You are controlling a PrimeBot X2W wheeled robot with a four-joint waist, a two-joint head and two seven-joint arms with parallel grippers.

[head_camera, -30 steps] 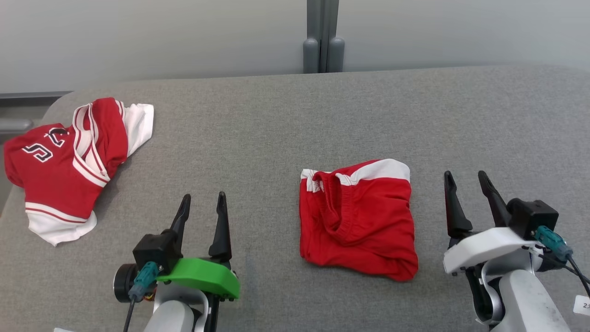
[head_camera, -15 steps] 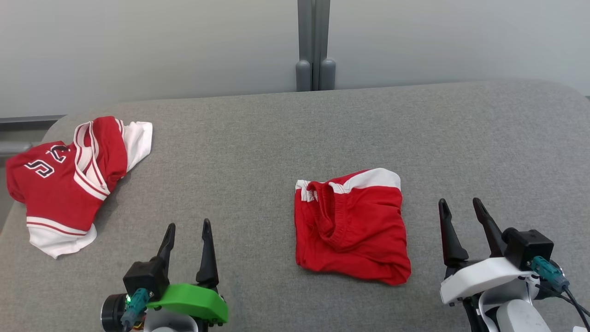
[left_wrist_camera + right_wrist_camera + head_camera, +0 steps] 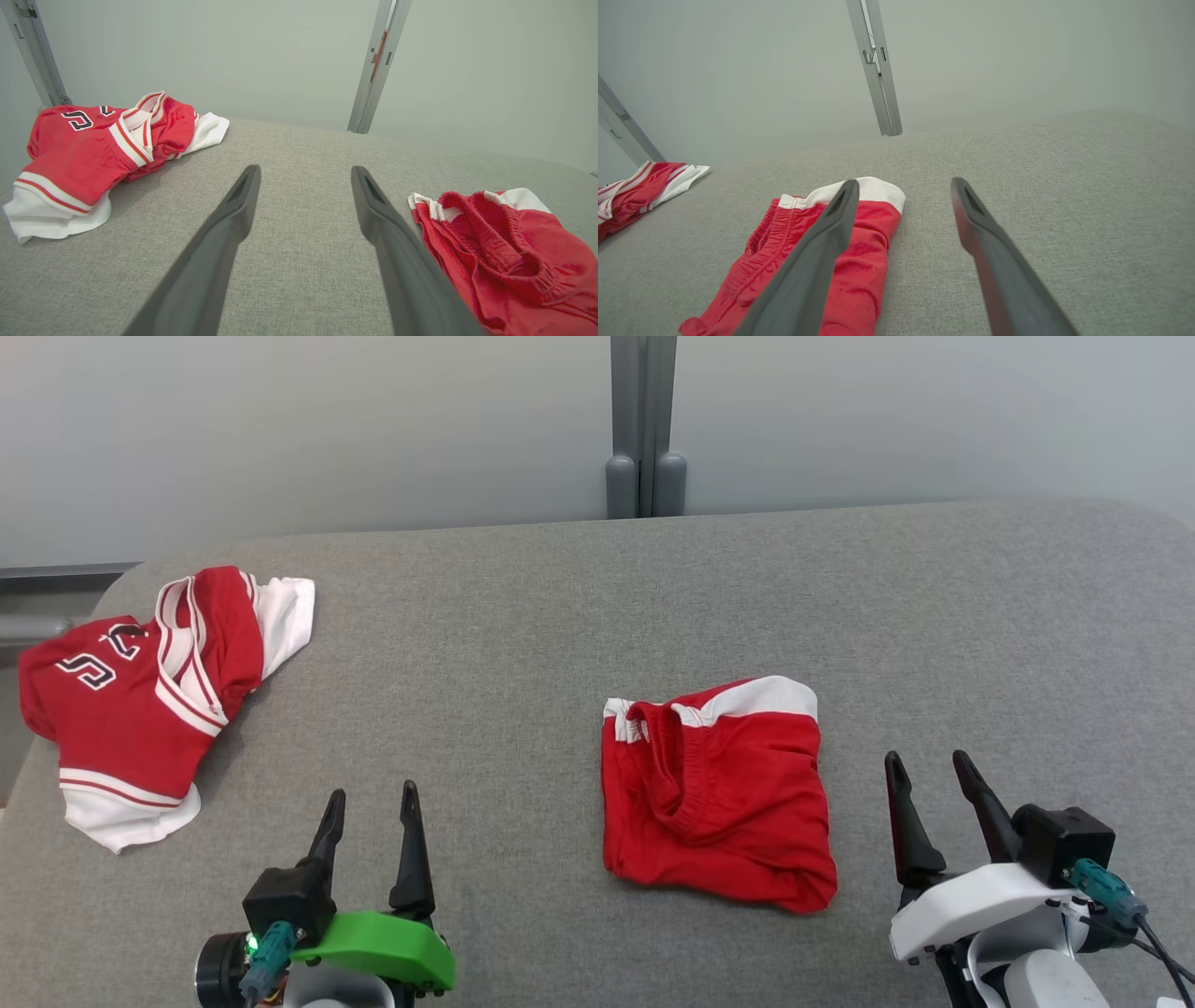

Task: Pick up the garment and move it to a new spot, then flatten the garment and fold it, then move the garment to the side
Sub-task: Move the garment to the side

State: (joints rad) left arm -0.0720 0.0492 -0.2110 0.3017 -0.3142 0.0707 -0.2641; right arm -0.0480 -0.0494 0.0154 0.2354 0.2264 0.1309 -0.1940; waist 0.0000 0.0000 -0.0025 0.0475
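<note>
Our left hand (image 3: 372,791) and right hand (image 3: 926,758) both stand open and empty, fingers spread, low over the grey tabletop (image 3: 560,616). The red shorts (image 3: 719,803) lie bunched between them, nearer the right hand and touching neither. We take these as the garment to work, though a red jersey (image 3: 131,709) lies crumpled at the far left edge, well apart.

The shorts look like thin knit: light and limp, with no stiffness. We expect them to sag and drape from whatever point we lift. The cloth is doubled over itself, so a pinch in the middle would likely gather several layers. The gathered elastic waistband (image 3: 665,775) is the thickest ridge and gives the long fingers something to bite. We judge its two ends, near the white band (image 3: 761,695), the better holds, one per hand.
</note>
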